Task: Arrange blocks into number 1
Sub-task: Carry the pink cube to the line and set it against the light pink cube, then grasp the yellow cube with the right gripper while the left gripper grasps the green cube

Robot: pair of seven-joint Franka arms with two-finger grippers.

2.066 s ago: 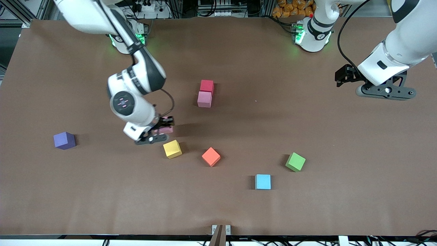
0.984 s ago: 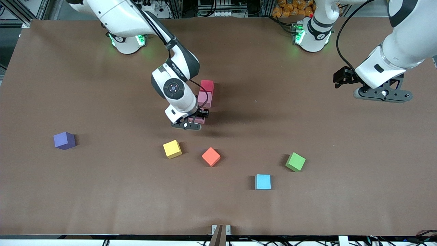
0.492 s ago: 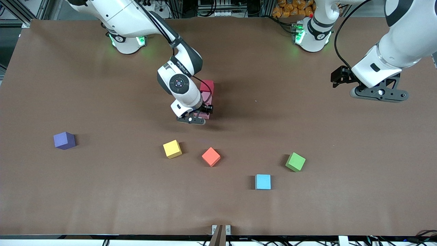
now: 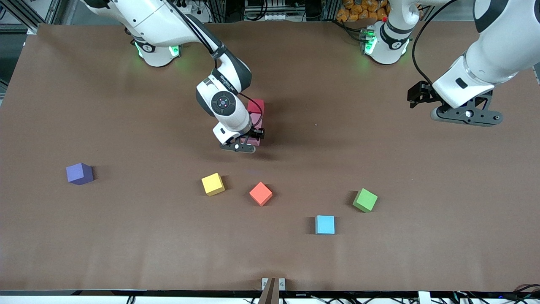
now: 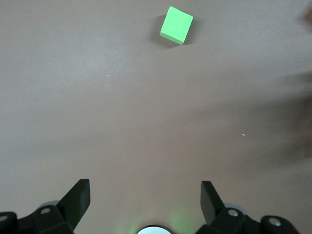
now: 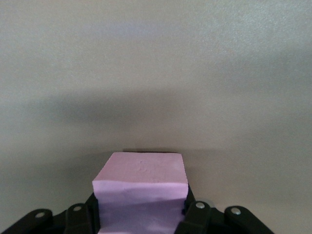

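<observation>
**benchwatcher:** Two blocks look like the start of the "1": a red block [image 4: 256, 104] with a pink block [image 4: 258, 123] touching it on the side nearer the front camera, though the arm hides most of that one. The right gripper [image 4: 249, 141] sits low at the near end of that column, its fingers [image 6: 187, 202] clenched on a second pink block [image 6: 140, 187]. Can't tell whether that one is resting on the bench [image 4: 84, 105] yet.

**gearhead_22:** And the rest?

**benchwatcher:** Scattered nearer the front camera: yellow block [image 4: 213, 184], orange block [image 4: 260, 194], green block [image 4: 365, 200], light blue block [image 4: 325, 224], and a purple block [image 4: 79, 173] off toward the right arm's end. The left gripper [image 4: 463, 115] waits over bare bench at its own end, fingers [image 5: 75, 200] released, holding nothing.

**gearhead_22:** So what goes wrong from here?

**benchwatcher:** My guess is alignment. If the held block comes down skewed or off the line, the stroke goes crooked. If it crowds its pink neighbour, the gripper body could shove that one out of place, maybe the red one too. Letting go while it's above the bench could make it bounce or twist. The wrist view shows the fingers denting the foam, so it might spring or cling on release and shift.
</observation>
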